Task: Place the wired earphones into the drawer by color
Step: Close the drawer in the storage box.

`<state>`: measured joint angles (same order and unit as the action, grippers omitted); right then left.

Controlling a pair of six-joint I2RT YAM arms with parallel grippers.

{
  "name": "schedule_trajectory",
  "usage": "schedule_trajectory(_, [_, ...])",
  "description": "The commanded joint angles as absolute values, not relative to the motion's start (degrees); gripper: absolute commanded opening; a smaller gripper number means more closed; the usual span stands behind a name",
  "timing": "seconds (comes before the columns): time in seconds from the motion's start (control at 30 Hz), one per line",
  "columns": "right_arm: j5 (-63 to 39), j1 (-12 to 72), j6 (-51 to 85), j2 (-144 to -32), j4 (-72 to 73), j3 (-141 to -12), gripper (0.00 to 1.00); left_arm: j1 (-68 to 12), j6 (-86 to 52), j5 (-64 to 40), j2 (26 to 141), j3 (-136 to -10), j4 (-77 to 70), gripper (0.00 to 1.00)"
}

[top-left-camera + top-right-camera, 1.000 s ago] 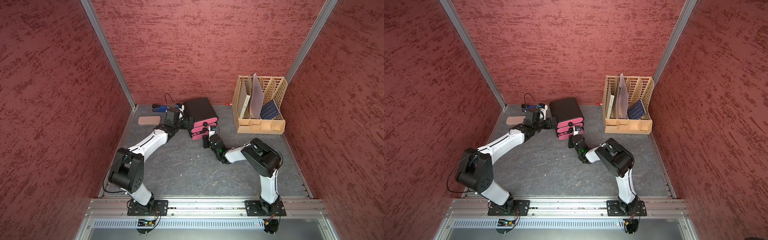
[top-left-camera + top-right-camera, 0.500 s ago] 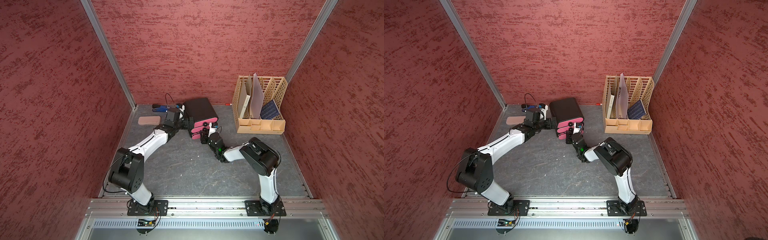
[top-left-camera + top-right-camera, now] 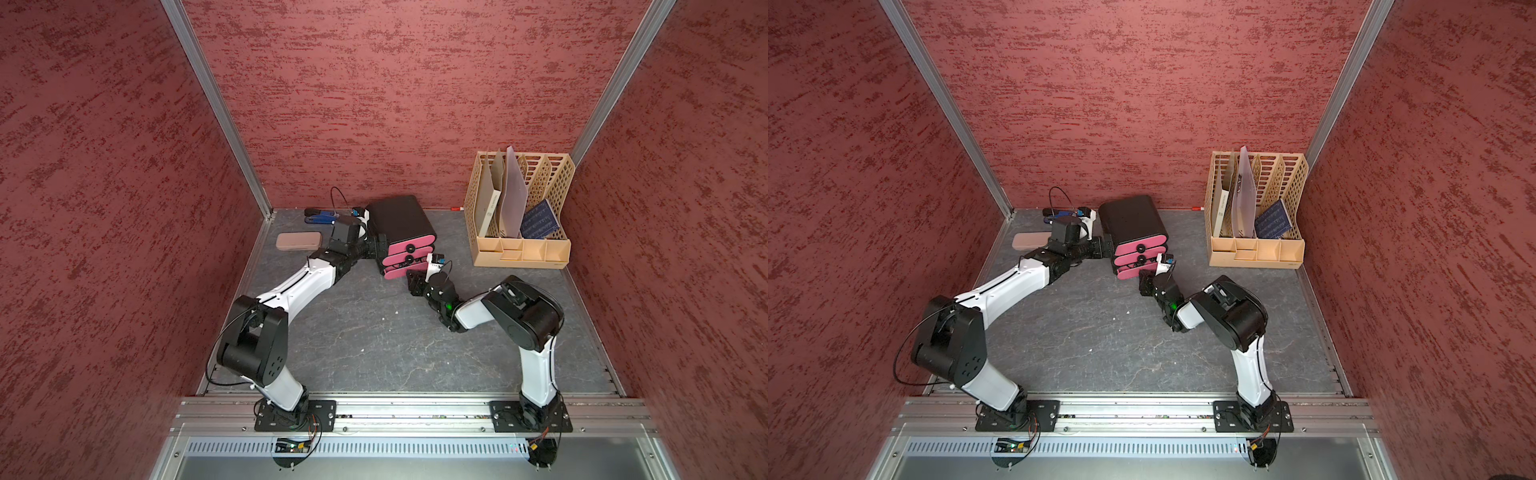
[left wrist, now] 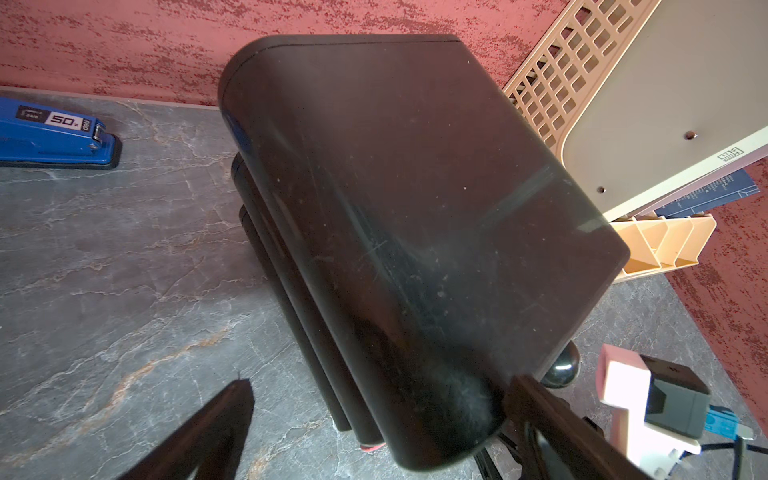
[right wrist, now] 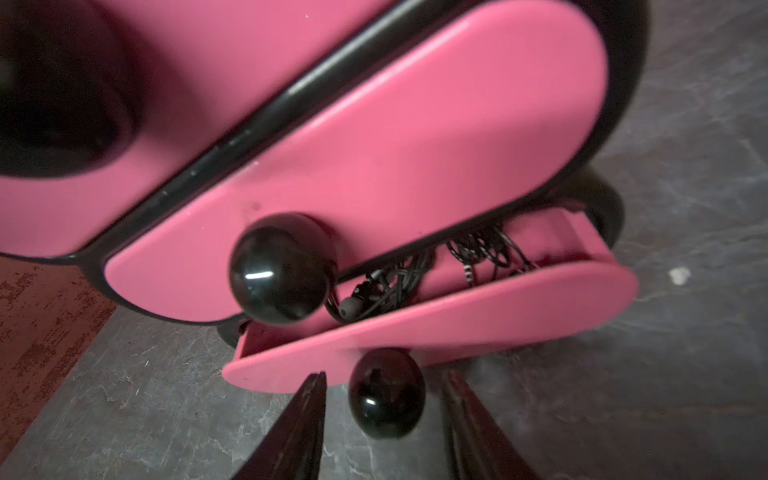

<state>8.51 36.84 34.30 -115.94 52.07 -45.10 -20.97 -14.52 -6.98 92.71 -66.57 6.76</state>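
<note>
The drawer [image 3: 401,226] is a black cabinet with three pink fronts, seen in both top views [image 3: 1133,220]. In the right wrist view its bottom drawer [image 5: 457,320] stands a little way out. Black wired earphones [image 5: 386,282] lie tangled inside it. My right gripper [image 5: 383,376] is open, its fingers on either side of the bottom knob [image 5: 386,392] with a gap on each side. My left gripper [image 4: 381,382] is wide open at the cabinet's left front corner [image 3: 376,245]. One of its fingers lies by the cabinet top, the other stands clear over the floor.
A beige lattice file rack [image 3: 521,249] with papers stands at the back right. A blue stapler [image 3: 320,217] and a brownish flat case [image 3: 299,240] lie at the back left, behind my left arm. Red walls close in on three sides.
My right gripper's jaws have spread apart around the bottom knob, and the gripper has shifted slightly at the cabinet front. The left arm has not moved.
</note>
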Motion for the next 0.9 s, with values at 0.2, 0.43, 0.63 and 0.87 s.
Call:
schedule_trajectory(0.2, [6.3, 35.6, 36.3, -114.9, 50.9, -45.8, 0.48, -21.4, -13.3, -6.7, 92.9, -66.7, 9.5, 1.0])
schedule_trajectory(0.43, [7.3, 35.4, 38.2, -116.7, 49.4, -48.3, 0.48, -21.4, -13.3, -6.7, 92.8, -66.7, 9.6, 1.0])
schedule_trajectory(0.63, [8.2, 35.3, 40.0, -118.0, 47.7, -50.8, 0.48, -21.5, -13.3, -6.7, 92.8, -66.7, 9.5, 1.0])
schedule_trajectory(0.87, [7.9, 35.3, 40.9, -118.0, 48.6, -50.7, 0.48, -21.4, -13.3, -6.6, 92.5, -66.6, 9.6, 1.0])
